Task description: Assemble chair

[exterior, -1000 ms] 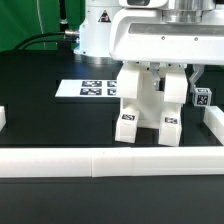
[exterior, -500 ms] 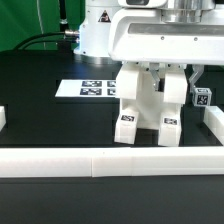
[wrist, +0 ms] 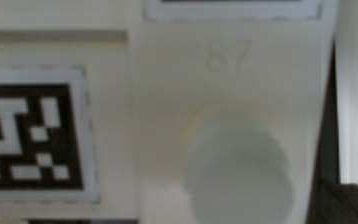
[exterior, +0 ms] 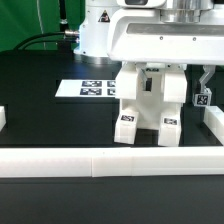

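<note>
The chair (exterior: 133, 108) stands upright as a partly built white assembly just behind the front rail, with two tagged feet (exterior: 127, 124) near the table. My gripper (exterior: 155, 80) hangs straight over its top, under the big white wrist. Its fingers stand apart on either side of the upper part, open and no longer pinching it. In the wrist view a white chair panel (wrist: 211, 110) fills the picture at very close range. It shows a black-and-white tag (wrist: 25, 135) and an oval recess (wrist: 247, 160). My fingertips do not show there.
The marker board (exterior: 92, 88) lies flat on the black table at the exterior view's left of the chair. A long low white rail (exterior: 100, 160) runs along the front. A small tagged white part (exterior: 202, 98) sits at the exterior view's right, above a side rail (exterior: 214, 125).
My fingers have spread apart and let go of the chair's upper part. The chair stays standing where it was. The arm has hardly moved.
</note>
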`<action>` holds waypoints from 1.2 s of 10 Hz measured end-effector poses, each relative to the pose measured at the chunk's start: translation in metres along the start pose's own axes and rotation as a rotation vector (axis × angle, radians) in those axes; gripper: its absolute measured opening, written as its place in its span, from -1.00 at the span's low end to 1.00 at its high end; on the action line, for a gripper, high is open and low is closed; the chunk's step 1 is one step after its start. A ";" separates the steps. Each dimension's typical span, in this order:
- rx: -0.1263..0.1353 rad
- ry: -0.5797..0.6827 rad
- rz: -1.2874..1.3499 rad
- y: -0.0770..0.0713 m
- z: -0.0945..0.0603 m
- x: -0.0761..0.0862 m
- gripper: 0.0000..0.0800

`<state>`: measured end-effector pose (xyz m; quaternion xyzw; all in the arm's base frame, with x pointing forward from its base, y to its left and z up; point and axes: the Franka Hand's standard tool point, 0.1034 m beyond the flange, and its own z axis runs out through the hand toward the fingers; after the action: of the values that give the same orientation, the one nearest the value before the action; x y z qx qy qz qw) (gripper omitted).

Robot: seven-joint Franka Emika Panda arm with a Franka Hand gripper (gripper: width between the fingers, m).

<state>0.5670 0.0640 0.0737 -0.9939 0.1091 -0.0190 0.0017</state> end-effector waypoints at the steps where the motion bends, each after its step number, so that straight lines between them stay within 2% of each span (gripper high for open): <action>1: 0.001 -0.003 0.001 0.000 -0.003 0.001 0.61; 5: 0.015 -0.020 -0.005 0.002 -0.037 0.012 0.62; 7: 0.031 -0.030 -0.003 -0.001 -0.060 0.013 0.62; 9: 0.047 -0.037 0.008 -0.002 -0.077 0.005 0.62; 10: 0.056 -0.036 0.042 -0.005 -0.083 -0.009 0.62; 11: 0.063 -0.016 0.073 -0.008 -0.080 -0.024 0.62; 12: 0.058 -0.027 0.058 -0.006 -0.077 -0.025 0.62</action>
<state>0.5409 0.0750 0.1498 -0.9900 0.1373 -0.0085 0.0324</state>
